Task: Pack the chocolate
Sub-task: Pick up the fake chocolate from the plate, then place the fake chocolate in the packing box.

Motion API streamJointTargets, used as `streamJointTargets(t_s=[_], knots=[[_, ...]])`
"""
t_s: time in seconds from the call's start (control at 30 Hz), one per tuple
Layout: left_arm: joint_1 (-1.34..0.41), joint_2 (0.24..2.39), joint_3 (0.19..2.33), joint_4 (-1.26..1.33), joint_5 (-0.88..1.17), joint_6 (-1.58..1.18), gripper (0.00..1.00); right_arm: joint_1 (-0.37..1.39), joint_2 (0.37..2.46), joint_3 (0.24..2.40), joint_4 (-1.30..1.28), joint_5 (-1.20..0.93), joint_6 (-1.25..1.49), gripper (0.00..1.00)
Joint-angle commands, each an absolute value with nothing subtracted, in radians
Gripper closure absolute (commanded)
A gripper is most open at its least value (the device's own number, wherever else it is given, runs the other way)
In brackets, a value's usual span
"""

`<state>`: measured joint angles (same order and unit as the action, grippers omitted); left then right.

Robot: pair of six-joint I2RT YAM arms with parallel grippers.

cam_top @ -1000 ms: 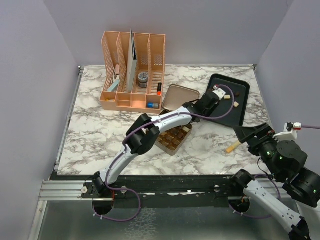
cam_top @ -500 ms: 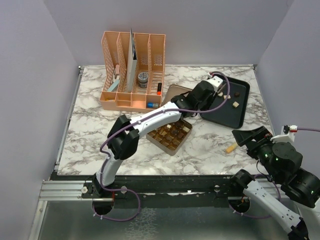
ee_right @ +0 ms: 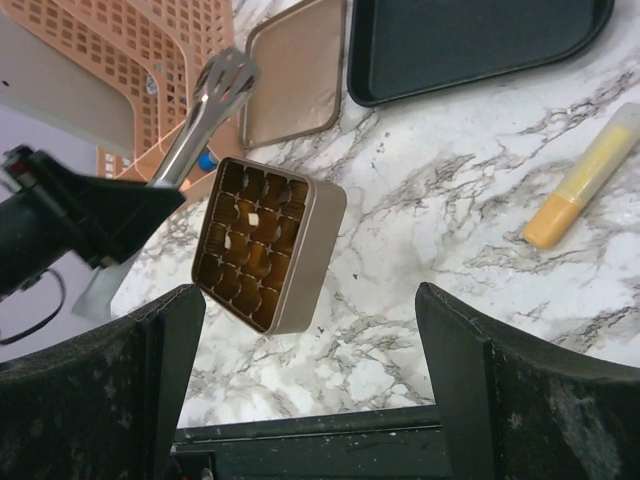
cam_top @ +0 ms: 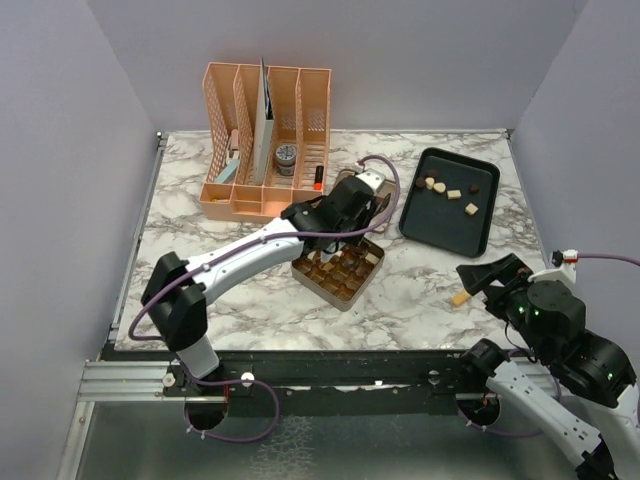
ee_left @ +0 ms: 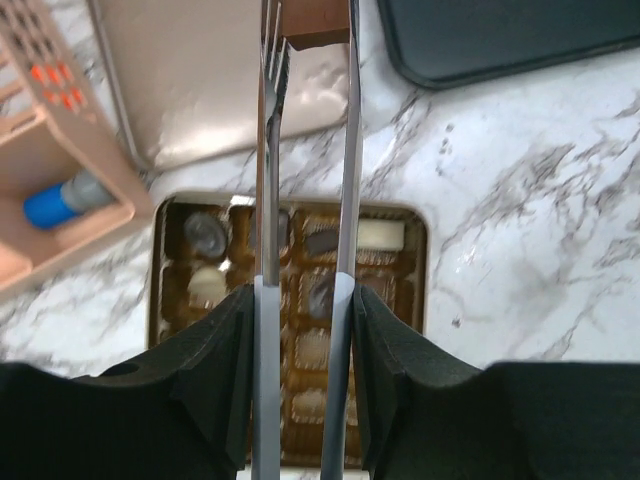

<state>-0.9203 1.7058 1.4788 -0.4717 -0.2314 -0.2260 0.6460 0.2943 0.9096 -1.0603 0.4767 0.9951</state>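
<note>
Your left end effector (ee_left: 302, 300) is clamped on the slim steel tongs (ee_left: 268, 150). Their tips pinch one light-brown chocolate piece (ee_left: 315, 22), seemingly past the far rim of the square gold tin (ee_right: 308, 255) and over its flat gold lid (ee_left: 200, 80). Your right end effector (ee_right: 310, 400) hangs wide apart and empty. Bring the tips over a bare cell, lower until the piece sits between the dividers, then ease off gently; more pieces wait on the black tray (cam_top: 450, 225)

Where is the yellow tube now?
In the top view, the yellow tube lies right of the gold tin and below the black tray.
</note>
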Motion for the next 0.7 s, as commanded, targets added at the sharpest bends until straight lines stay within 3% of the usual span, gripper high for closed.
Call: streamJointTargets(t_s=[0.0, 0.33, 0.67], knots=[[-0.9, 1.528, 1.384, -0.549, -0.258, -0.282, 0.67, 0.643, 0.33, 0.901, -1.112, 0.474, 1.008, 0.09], [-0.863, 1.288, 1.269, -0.75, -0.243, -0.352, 0.66, 0.643, 0.42, 0.874, -1.127, 0.493, 1.069, 0.09], [-0.855, 1.228, 1.238, -0.878, -0.172, -0.417, 0.65, 0.643, 0.538, 0.805, -1.062, 0.477, 1.105, 0.09]])
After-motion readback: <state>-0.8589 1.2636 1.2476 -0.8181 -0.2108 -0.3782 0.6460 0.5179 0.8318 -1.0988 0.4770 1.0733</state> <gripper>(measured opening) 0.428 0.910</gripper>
